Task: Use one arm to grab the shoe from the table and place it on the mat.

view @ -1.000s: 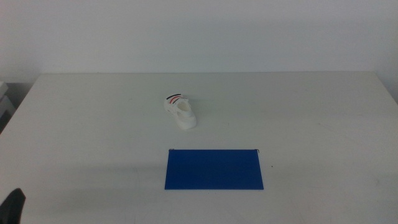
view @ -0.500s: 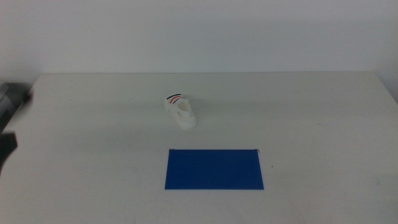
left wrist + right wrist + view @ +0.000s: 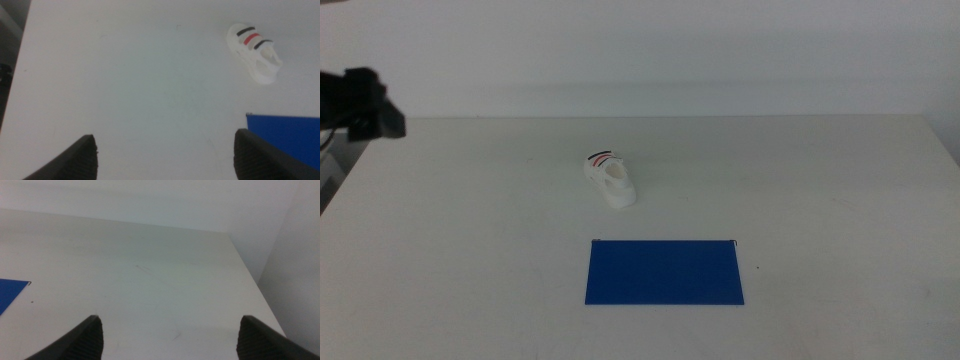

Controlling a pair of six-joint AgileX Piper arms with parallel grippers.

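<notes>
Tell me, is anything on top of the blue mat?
No. The mat lies flat on the table with nothing on it. The shoe sits apart on the table. What's underneath the mat can't be seen.

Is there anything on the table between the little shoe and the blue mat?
No. In the middle view only bare white table lies between the shoe and the mat; they sit apart.

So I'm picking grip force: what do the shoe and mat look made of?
The shoe looks like moulded white foam or rubber, matte, with a chunky sole and open straps; hard to confirm. The mat looks like thin, flat blue sheet, perhaps paper or plastic, lying flush on the table.
</notes>
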